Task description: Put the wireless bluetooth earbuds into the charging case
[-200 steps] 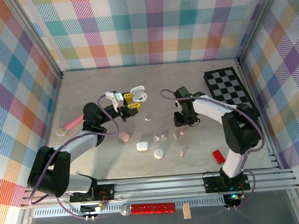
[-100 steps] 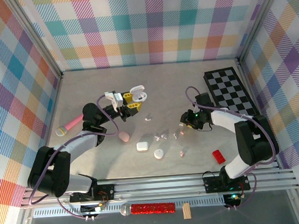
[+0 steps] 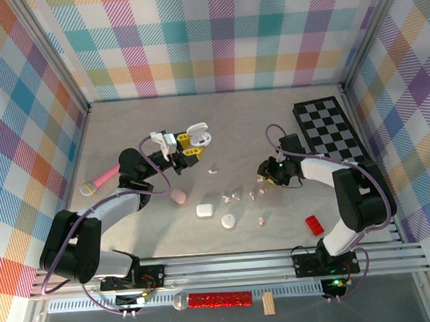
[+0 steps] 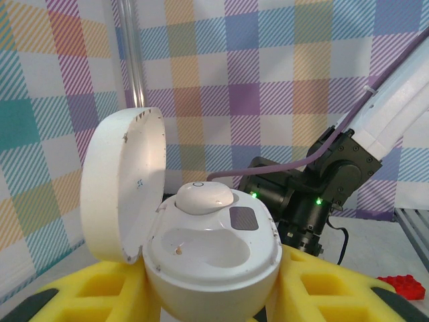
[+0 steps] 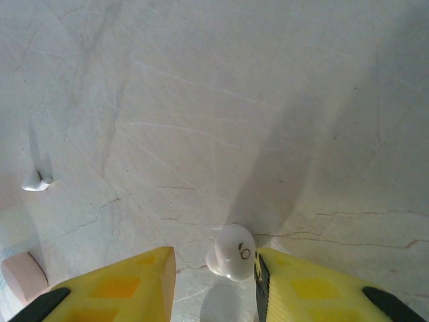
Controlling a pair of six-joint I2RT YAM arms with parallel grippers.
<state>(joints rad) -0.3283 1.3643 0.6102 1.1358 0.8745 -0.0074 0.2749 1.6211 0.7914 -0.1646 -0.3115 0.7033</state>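
Right pincer (image 5: 216, 263): low over the table (image 3: 126, 137), at 3 o'clock of its centre. Jaws part-open and astride one white bud (image 5: 232, 251). The bud touches the pad at its 3 o'clock, and a gap shows at its 9 o'clock. No grip yet, by the look of it.
Left pincer (image 4: 209, 295): raised at 10 o'clock of centre, yellow pads clamped on the base of the open case (image 4: 214, 261). The lid (image 4: 124, 181) is swung back to 12 o'clock.
Case contents: one seated bud (image 4: 204, 198) toward 3 o'clock; the empty slot (image 4: 194, 245) toward 9 o'clock.
Loose buds: one just at 11 o'clock of centre (image 3: 213, 168), a small cluster at 5 to 6 o'clock (image 3: 232, 197), and one farther out at 5 o'clock (image 3: 261, 220).
Spare cases: pink (image 3: 178, 197), white (image 3: 203, 210) and round white (image 3: 228, 221), all on the table at 6 to 8 o'clock.
Done (judged): the held case is opened and presented, and half filled.
Left (judged): close on the straddled bud, lift it, carry it toward 10 o'clock and seat it in the empty slot. The other buds and the spare cases appear untouched.
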